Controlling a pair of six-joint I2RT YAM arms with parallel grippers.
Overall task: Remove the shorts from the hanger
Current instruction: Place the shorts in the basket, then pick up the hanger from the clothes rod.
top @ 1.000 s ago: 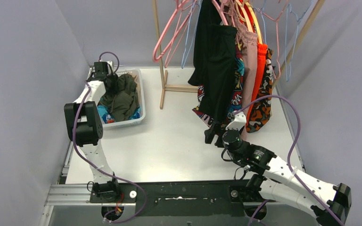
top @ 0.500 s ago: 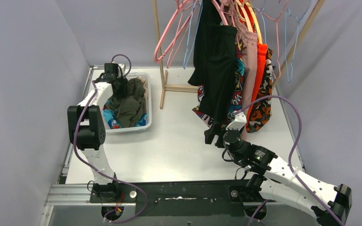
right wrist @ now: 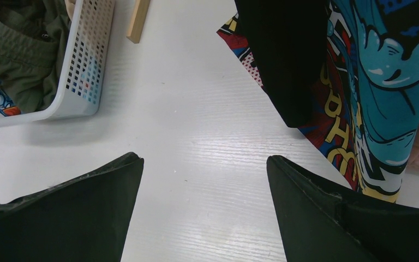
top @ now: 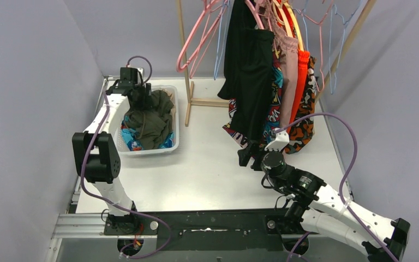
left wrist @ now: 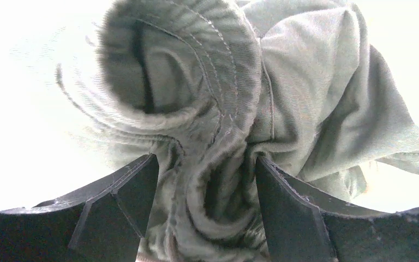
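White table (top: 207,164); left arm (top: 105,117) stretched forward, pincer (top: 143,100) over basket (top: 147,152).

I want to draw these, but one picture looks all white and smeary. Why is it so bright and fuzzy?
Left wrist view: the camera sits very close to the olive shorts, so the background washes out white and the waistband edge smears at left. Right wrist view: crisp, evenly lit table. Top view: clear, with soft shadows only.
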